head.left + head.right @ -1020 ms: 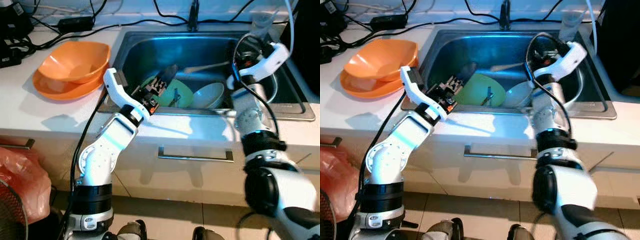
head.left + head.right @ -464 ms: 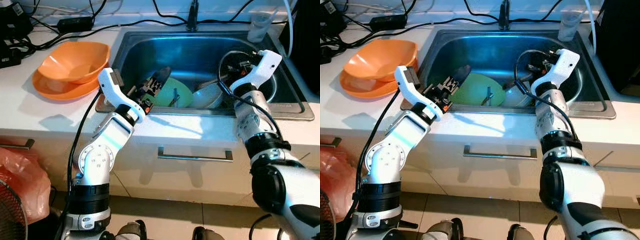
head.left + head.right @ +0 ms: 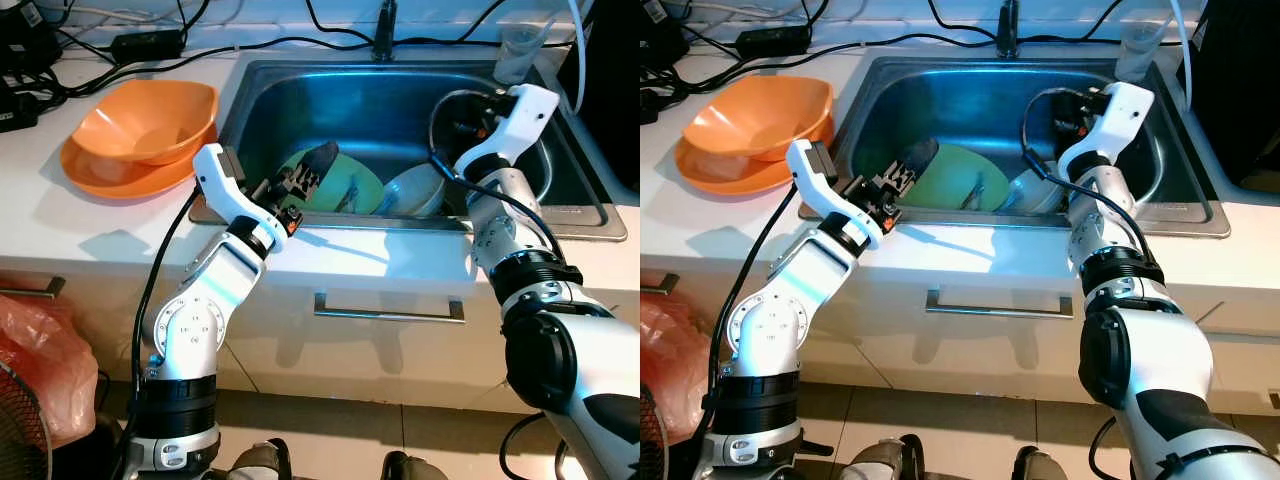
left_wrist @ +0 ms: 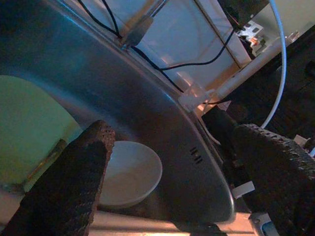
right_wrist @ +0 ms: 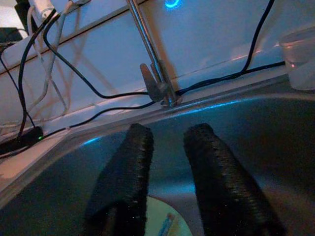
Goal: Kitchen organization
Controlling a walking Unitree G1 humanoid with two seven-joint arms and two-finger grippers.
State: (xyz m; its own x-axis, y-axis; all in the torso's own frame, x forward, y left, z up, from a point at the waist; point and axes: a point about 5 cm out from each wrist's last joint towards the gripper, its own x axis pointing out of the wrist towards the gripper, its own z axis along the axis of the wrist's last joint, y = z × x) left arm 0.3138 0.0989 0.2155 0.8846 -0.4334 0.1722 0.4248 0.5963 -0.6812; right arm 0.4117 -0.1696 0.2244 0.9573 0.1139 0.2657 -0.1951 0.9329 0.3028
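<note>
A green plate (image 3: 350, 178) with a utensil on it leans in the steel sink (image 3: 400, 90), and a white bowl (image 3: 418, 188) lies to its right. My left gripper (image 3: 305, 175) hovers over the sink's front left edge, just above the plate. Its fingers (image 4: 69, 182) are spread wide, open and empty, framing the white bowl (image 4: 130, 172). My right gripper (image 3: 468, 112) hangs inside the sink at the back right and points toward the faucet (image 5: 157, 83). Its fingers (image 5: 133, 167) stand a little apart with nothing between them.
Two stacked orange bowls (image 3: 140, 125) sit on the white counter left of the sink. Black cables run along the back wall. A clear plastic cup (image 3: 512, 48) stands at the sink's back right corner. A drawer handle (image 3: 388, 312) lies below the counter edge.
My right gripper has turned a little but barely shifted. The left gripper has barely moved.
</note>
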